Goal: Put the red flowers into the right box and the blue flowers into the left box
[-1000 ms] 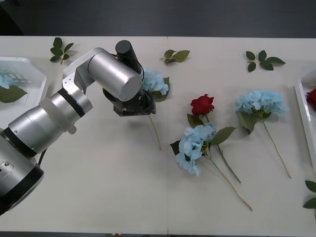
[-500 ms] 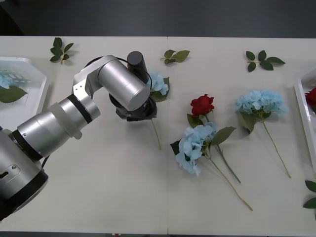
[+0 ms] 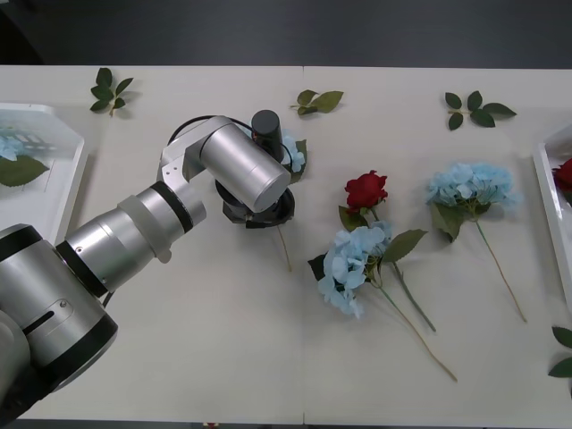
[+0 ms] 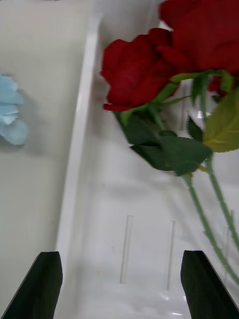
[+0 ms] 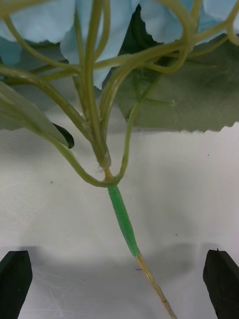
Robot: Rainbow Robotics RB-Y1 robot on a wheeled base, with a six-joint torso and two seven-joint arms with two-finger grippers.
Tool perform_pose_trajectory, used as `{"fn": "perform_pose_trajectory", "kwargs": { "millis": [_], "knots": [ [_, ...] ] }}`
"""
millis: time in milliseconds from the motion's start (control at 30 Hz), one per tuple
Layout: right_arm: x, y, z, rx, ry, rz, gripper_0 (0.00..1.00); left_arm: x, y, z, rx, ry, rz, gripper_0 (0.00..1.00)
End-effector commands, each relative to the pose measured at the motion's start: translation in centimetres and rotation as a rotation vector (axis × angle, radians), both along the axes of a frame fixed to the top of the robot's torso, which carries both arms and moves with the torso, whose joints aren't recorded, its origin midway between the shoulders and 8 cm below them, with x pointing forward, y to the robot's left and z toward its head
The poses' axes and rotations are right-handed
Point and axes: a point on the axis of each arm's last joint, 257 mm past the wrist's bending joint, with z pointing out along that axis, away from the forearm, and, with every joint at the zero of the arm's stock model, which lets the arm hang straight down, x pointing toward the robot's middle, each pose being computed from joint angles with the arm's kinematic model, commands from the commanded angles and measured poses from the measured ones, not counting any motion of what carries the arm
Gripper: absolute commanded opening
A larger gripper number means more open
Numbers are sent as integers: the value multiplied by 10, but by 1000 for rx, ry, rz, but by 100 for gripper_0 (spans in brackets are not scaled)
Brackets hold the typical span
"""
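My left gripper stands open just above the table, over the stem of a blue flower at centre left; its fingers are wide apart on either side of that stem. Two more blue flowers lie at the centre and to the right, with a red flower between them. The left box holds a blue flower. My right gripper hangs open over the right box, where red flowers lie.
Green leaf sprigs lie along the far side of the table, and another at the near right edge. The right box rim shows at the right edge. A blue flower head lies just outside that box.
My left arm has swung right and a little nearer, moving down over the blue flower's stem. The flowers have not moved.
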Motion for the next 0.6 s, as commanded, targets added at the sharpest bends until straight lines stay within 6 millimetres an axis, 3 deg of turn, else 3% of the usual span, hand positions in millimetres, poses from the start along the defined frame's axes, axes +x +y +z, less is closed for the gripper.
{"fn": "perform_pose_trajectory", "kwargs": {
  "millis": [33, 67, 167, 200, 467, 600],
  "knots": [
    [7, 31, 22, 69, 38, -24, 69, 18, -12, 29, 4, -73, -14, 100],
    [5, 42, 21, 87, 66, -30, 69, 18, -13, 29, 14, -77, -20, 97],
    [3, 64, 21, 90, 116, -46, 69, 19, -11, 29, 20, -81, -21, 22],
    [3, 69, 22, 71, 132, -49, 69, 19, -11, 29, 18, -82, -20, 1],
    [8, 95, 36, -124, 223, -62, 69, 21, -10, 30, 27, -88, -24, 0],
    [16, 107, 28, -222, 240, -58, 69, 23, -10, 34, 37, -109, -36, 0]
  ]
}}
